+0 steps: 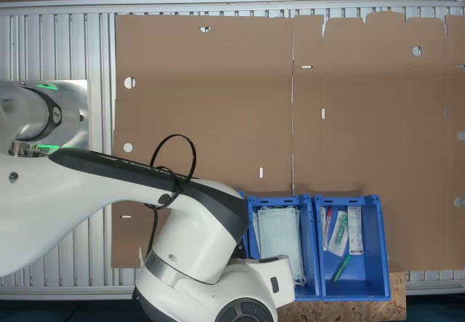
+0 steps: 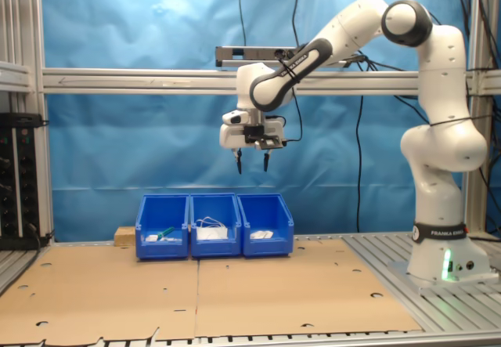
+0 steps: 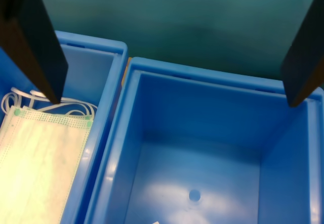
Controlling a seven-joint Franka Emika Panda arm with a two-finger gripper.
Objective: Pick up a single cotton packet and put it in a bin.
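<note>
White cotton packets (image 2: 261, 235) lie in the end bin (image 2: 266, 224) of three blue crates along the cardboard-covered table's (image 2: 235, 292) far edge in the second exterior view. High above that bin, the gripper (image 2: 252, 160) hangs spread and empty. Face masks (image 3: 35, 158) fill the middle crate (image 2: 214, 223).

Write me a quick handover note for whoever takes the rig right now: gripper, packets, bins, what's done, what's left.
Gripper: open, holding nothing, hanging high above the three blue bins.
Cotton packets: white packets lie in the end bin at the second exterior view's right.
Middle bin: face masks. The third bin: long wrapped items.
Done: cannot tell from here whether a packet was just dropped.
Left: confirm that, or pick one packet and bin it.
</note>
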